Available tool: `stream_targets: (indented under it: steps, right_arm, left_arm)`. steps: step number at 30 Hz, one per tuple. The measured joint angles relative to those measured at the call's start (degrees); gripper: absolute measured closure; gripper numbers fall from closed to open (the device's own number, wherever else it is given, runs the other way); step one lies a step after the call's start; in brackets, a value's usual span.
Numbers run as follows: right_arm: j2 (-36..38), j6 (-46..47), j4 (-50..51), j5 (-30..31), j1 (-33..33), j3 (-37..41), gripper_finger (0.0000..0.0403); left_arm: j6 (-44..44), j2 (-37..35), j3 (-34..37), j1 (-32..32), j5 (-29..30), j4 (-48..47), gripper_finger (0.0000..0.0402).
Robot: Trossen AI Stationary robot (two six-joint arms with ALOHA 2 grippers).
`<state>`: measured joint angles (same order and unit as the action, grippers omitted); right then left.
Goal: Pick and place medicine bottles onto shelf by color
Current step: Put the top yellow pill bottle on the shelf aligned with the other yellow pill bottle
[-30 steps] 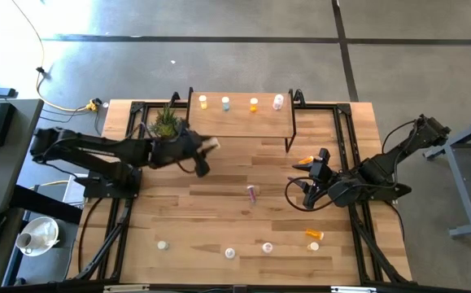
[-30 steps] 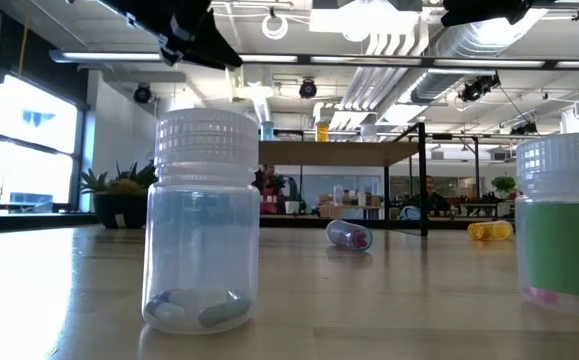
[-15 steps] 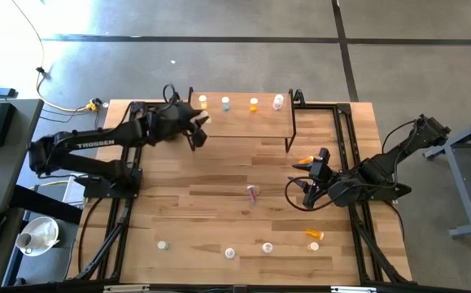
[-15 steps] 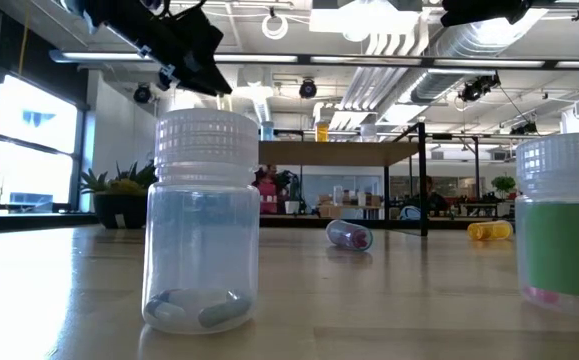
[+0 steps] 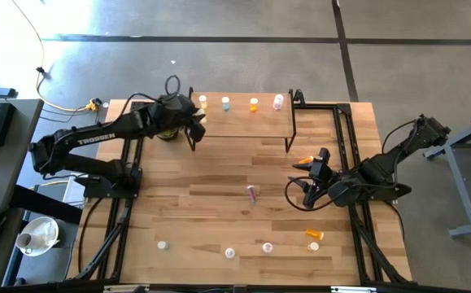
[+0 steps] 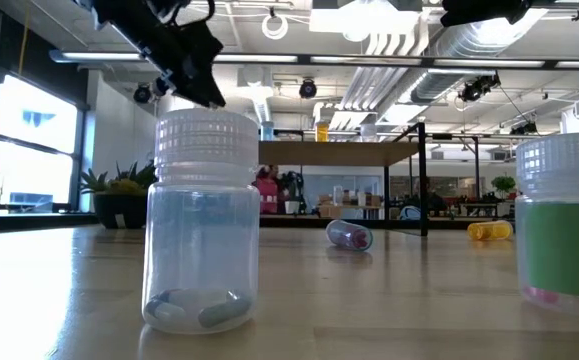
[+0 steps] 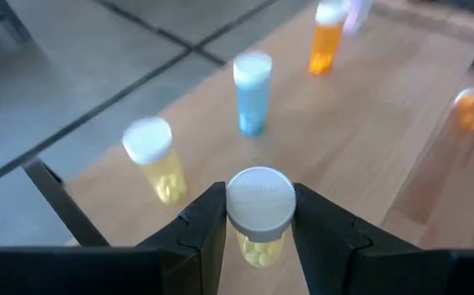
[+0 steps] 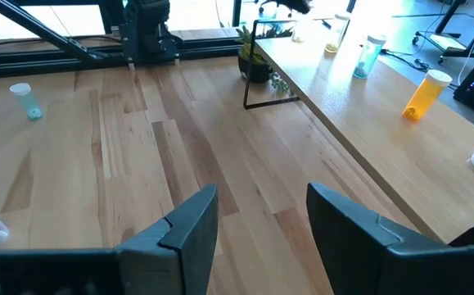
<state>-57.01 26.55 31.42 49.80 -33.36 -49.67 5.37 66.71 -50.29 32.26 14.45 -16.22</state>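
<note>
The left pincer [image 7: 259, 238] is clenched on a yellow bottle [image 7: 259, 215] with a white cap, one finger on each side of it. In the high view this left pincer [image 5: 196, 124] hovers over the left end of the shelf [image 5: 239, 124], which stands along the far edge of the surface [image 5: 219, 175].

Four bottles stand upright in a row on the shelf, close to its far edge: a yellow shelf bottle [image 5: 203, 102] nearest the left end, then a pale blue shelf bottle [image 5: 225, 102], an orange shelf bottle [image 5: 254, 104] and a pinkish-white shelf bottle [image 5: 278, 101] at the right end. In the left wrist view the held bottle sits just beside the yellow shelf bottle [image 7: 156, 159], with the pale blue one [image 7: 252, 92] and the orange one [image 7: 327, 36] farther along the board.

The right pincer [image 5: 307, 173] waits high over the right half of the surface, its fingers [image 8: 189, 230] released and nothing between them.

Other bottles remain on the surface. A purple-tinted bottle [image 5: 252, 193] lies on its side near the middle. An orange bottle [image 5: 314, 234] lies toward the near right corner. Along the near edge stand four small white-capped bottles, the leftmost one [image 5: 162, 244] well apart from the others. A potted plant [image 5: 168, 130] is partly hidden under the left arm, beside the shelf's left end.
</note>
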Motion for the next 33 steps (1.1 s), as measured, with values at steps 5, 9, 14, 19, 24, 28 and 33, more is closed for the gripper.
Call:
stream_targets:
  steps: [5, 9, 14, 19, 24, 28, 33]
  right_arm:
    - [0.0, 0.0, 0.0, -0.02, 0.0, 0.0, 0.0224]
    - [0.0, -0.04, 0.0, -0.04, 0.0, 0.0, 0.0224]
    - [0.0, -1.06, 0.0, -0.04, 0.0, 0.0, 0.0224]
    - [0.0, -0.92, 0.0, -0.07, 0.0, 0.0, 0.0224]
    - [0.0, -1.03, 0.0, -0.05, 0.0, 0.0, 0.0224]
    - [0.0, -1.04, 0.0, -0.07, 0.0, 0.0, 0.0224]
    - [0.0, -1.03, 0.0, -0.06, 0.0, 0.0, 0.0224]
  left_arm:
    - [-1.21, 3.53, -0.01, -0.01, 1.55, 1.02, 0.0287]
    - [-1.06, 5.0, -0.08, -0.01, 2.35, 2.51, 0.0287]
    - [-1.06, 5.3, -0.1, -0.05, 4.14, 2.38, 0.0287]
    - [-1.06, 5.3, -0.1, -0.02, 4.25, 2.26, 0.0287]
    - [-0.16, 5.3, -0.11, -0.05, 6.51, 1.69, 0.0287]
    - [1.0, 5.3, -0.12, -0.01, 6.26, 1.24, 0.0287]
    - [1.27, 5.3, -0.14, -0.01, 5.58, 1.19, 0.0287]
